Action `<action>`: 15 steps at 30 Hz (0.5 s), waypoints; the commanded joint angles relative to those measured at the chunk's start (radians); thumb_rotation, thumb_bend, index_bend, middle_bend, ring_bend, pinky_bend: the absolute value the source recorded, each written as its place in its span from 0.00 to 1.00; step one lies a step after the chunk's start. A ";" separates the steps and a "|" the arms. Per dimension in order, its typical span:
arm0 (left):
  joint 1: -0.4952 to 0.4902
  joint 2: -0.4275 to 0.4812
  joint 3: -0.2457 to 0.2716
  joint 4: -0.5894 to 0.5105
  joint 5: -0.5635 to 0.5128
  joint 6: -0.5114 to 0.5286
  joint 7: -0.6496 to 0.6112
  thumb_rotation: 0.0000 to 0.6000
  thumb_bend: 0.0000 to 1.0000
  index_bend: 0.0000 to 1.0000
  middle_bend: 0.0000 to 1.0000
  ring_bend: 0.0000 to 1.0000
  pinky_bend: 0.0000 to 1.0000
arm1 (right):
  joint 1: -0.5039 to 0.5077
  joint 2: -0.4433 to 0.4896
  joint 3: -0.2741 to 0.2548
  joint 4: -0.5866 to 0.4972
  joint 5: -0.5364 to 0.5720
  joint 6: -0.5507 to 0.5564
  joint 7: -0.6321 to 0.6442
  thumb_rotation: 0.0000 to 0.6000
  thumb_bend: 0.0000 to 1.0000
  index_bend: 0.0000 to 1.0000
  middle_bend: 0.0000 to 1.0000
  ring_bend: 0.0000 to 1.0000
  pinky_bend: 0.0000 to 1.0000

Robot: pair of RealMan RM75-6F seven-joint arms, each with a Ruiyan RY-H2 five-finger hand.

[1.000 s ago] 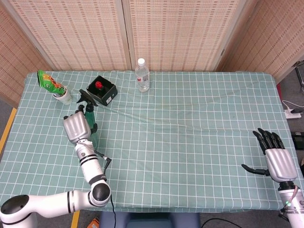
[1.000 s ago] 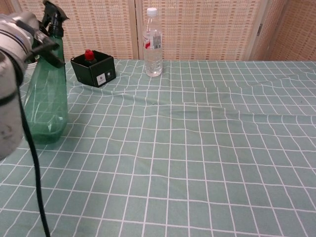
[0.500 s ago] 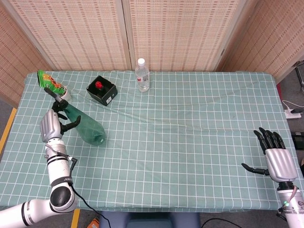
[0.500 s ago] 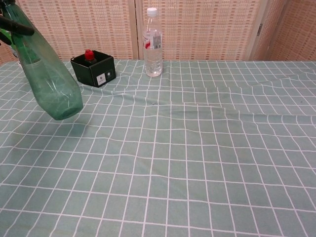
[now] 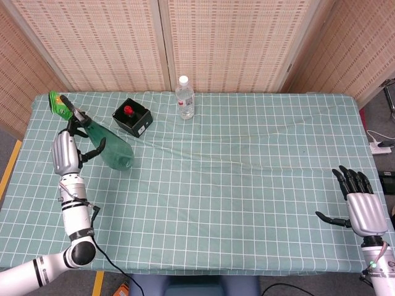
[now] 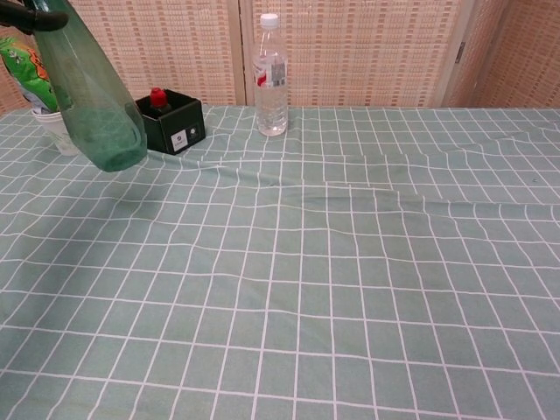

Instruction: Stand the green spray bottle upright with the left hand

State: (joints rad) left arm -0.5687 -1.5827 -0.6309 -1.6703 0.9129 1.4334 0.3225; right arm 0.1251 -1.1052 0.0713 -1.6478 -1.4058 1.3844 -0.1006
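The green spray bottle [image 5: 111, 152] is tilted, its black nozzle toward the back left and its base toward the right. In the chest view the green spray bottle [image 6: 87, 92] hangs off the cloth with a shadow under it. My left hand [image 5: 65, 151] grips it near the neck, at the table's left side. A dark finger [image 6: 31, 17] shows at the top left corner of the chest view. My right hand [image 5: 363, 208] lies at the front right edge of the table, fingers spread, holding nothing.
A black box with a red button [image 5: 132, 118] [image 6: 171, 123] stands just behind the bottle. A clear water bottle [image 5: 185, 97] [image 6: 270, 75] stands at the back centre. A white cup [image 6: 58, 132] holding a green snack bag [image 5: 58, 102] is at the back left.
A second ago the bottle stood upright under my left hand. The hand has since drawn back to the left and raised it, and the bottle now leans with its base off the cloth.
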 commanded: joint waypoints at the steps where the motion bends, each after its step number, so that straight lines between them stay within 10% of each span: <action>1: -0.010 -0.048 0.067 0.124 0.090 0.014 -0.107 1.00 0.31 0.22 0.65 0.44 0.25 | 0.000 0.000 0.001 0.001 0.006 -0.005 0.001 1.00 0.00 0.00 0.00 0.00 0.00; 15: -0.019 -0.165 0.216 0.482 0.244 0.023 -0.247 1.00 0.30 0.21 0.64 0.44 0.22 | 0.002 0.002 0.005 -0.001 0.029 -0.024 0.005 1.00 0.00 0.00 0.00 0.00 0.00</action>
State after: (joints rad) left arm -0.5836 -1.7200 -0.4506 -1.2445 1.1200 1.4546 0.0970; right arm 0.1263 -1.1034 0.0761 -1.6476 -1.3781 1.3630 -0.0958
